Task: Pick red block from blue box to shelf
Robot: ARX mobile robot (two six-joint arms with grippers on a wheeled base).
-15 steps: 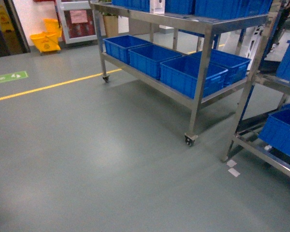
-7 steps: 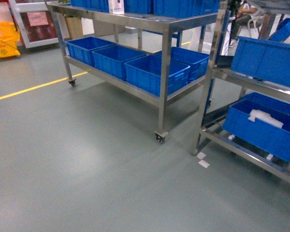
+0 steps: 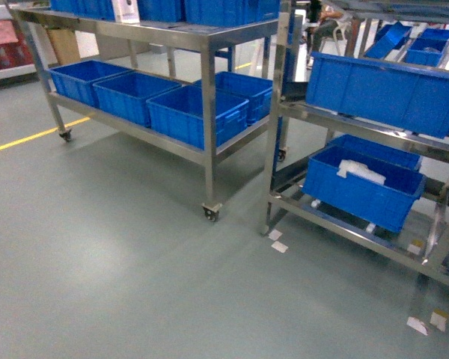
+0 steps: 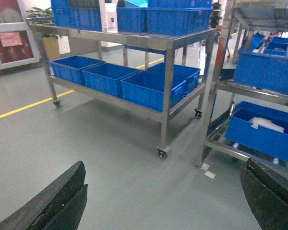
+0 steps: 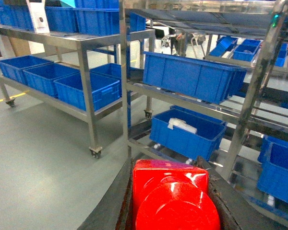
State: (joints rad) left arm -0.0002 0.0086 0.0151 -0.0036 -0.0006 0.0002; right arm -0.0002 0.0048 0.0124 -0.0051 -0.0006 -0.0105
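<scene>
Since the right gripper [image 5: 170, 201] is squeezed tight on the red block [image 5: 172, 196] and the left gripper [image 4: 163, 201] hangs wide open with nothing, only the steel shelf [image 5: 259, 86] drop seems left.

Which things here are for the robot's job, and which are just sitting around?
For the job:
red block, gripped in the right gripper
shelf, the steel rack ahead

Just sitting around:
bright blue crates
wheeled steel cart
white stuff in a crate
paper scraps on the floor
</scene>
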